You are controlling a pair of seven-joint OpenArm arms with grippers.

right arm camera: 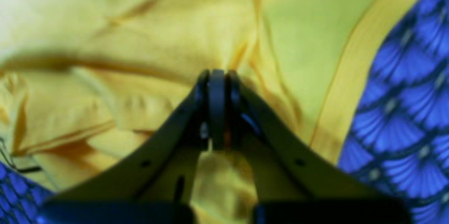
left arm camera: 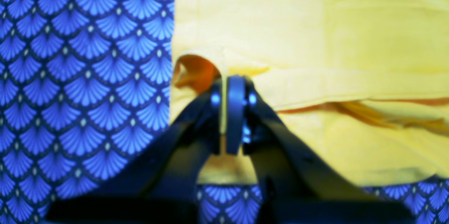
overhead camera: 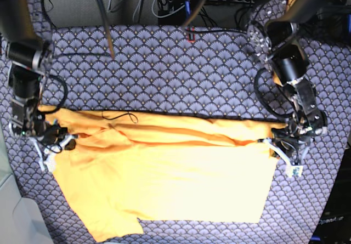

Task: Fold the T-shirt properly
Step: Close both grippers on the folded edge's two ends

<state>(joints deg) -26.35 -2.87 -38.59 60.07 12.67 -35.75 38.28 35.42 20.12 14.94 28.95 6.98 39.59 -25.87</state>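
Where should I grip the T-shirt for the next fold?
Probably the near hem corners of the T-shirt, approached from its two short sides. The left gripper and right gripper are both pinched on the far folded edge, while the near edge lies flat on the patterned cloth.

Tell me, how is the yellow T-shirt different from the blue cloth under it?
The T-shirt is orange-yellow with a black line print; the blue cloth has a fan pattern. The T-shirt is wrinkled and partly folded; the cloth lies smooth. The T-shirt lies on top, pinched by both grippers; the cloth is not gripped. Both are fabric.
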